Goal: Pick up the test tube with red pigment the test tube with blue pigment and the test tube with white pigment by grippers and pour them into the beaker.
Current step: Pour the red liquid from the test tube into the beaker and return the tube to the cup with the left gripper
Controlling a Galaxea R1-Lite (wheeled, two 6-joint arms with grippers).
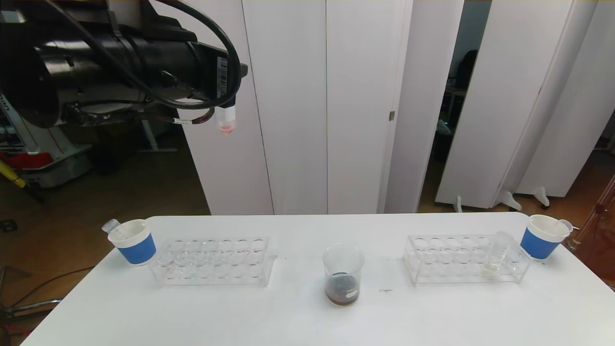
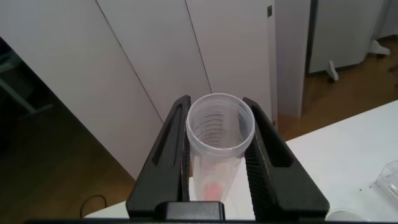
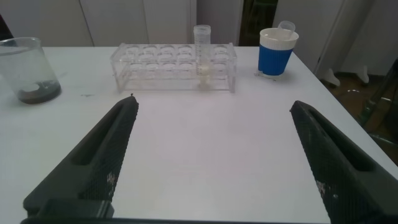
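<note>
My left gripper [image 1: 225, 106] is raised high above the table's far left and is shut on a clear tube with red pigment [image 1: 226, 122] in its tip, held upright. In the left wrist view the tube's open mouth [image 2: 220, 121] sits between the black fingers [image 2: 168, 149]. The beaker [image 1: 342, 274] stands mid-table with dark liquid at its bottom; it also shows in the right wrist view [image 3: 25, 68]. The tube with white pigment [image 1: 495, 254] stands in the right rack [image 1: 461, 262]. My right gripper [image 3: 212, 102] is open and empty, low over the table. The blue-pigment tube is out of view.
An empty clear rack [image 1: 214, 262] stands at the left. A blue-and-white paper cup [image 1: 134, 242] at far left holds an empty tube; another cup [image 1: 540, 238] at far right holds one too. White folding screens stand behind the table.
</note>
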